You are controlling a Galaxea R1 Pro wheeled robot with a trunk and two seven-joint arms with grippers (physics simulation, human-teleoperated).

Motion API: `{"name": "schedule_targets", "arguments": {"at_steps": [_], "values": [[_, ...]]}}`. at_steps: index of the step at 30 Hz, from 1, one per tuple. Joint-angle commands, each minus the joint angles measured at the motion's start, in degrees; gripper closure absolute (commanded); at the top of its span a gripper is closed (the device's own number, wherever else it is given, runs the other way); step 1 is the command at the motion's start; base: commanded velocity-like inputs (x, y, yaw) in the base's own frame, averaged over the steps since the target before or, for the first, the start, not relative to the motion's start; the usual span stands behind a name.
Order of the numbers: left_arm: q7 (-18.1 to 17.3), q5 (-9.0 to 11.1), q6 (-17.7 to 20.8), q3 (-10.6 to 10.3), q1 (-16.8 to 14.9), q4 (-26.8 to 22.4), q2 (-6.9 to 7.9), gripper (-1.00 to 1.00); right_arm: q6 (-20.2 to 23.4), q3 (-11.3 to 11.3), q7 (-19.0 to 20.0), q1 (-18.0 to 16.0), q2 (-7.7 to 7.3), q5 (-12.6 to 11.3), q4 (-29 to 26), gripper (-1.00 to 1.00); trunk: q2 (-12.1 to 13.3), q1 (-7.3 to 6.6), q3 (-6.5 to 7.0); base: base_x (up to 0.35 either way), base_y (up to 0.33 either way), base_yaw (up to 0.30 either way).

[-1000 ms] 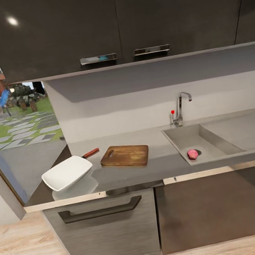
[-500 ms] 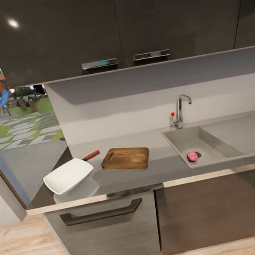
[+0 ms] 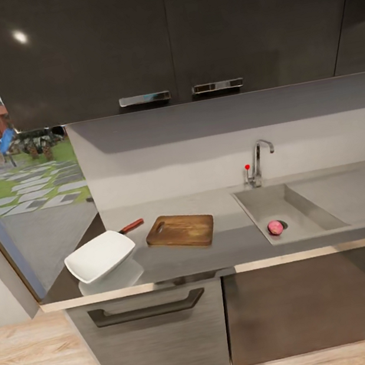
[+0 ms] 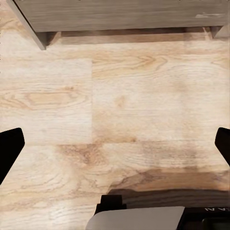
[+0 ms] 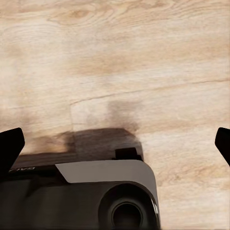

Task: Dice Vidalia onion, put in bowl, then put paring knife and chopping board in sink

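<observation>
Grey tabletop (image 3: 228,240): runs across the head view above dark cabinet fronts; its right end is cut off by the frame edge.
Sink (image 3: 258,202): set into the tabletop's right part, chrome tap (image 3: 257,160) with a red knob behind it; the drainboard runs out of frame.
Onion (image 3: 275,227): pinkish ball in the basin near the front wall, covering most of the dark drain.
Chopping board (image 3: 181,230): flat on the tabletop left of the sink, handle slot toward the bowl.
Bowl (image 3: 99,256): white, just left of the board, near the tabletop's front edge.
Paring knife (image 3: 131,225): only the reddish handle shows past the bowl's rim; the blade is hidden behind the bowl.
Left gripper (image 4: 115,143): fingers spread wide at the frame edges, nothing between them, wooden floor (image 4: 120,110) below.
Right gripper (image 5: 115,143): likewise spread wide and unloaded over the floor; fingertips in view at the frame edges.
</observation>
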Motion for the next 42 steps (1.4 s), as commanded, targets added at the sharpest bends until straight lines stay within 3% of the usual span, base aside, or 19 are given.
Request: {"name": "schedule_targets", "arguments": {"at_steps": [1, 42], "values": [[0.01, 0.00, -0.09, 0.02, 0.01, -0.04, 0.00, -1.00, -0.19, -0.29, 0.03, -0.02, 0.04, -0.04, 0.03, -1.00, 0.38, -0.22, 0.14, 0.000, 0.000, 0.000], [0.01, 0.01, -0.11, -0.03, 0.03, -0.30, 0.00, -1.00, -0.21, -0.36, 0.02, -0.02, 0.03, -0.07, 0.13, -1.00, 16.83, -9.23, 7.50, 0.000, 0.000, 0.000]]}}
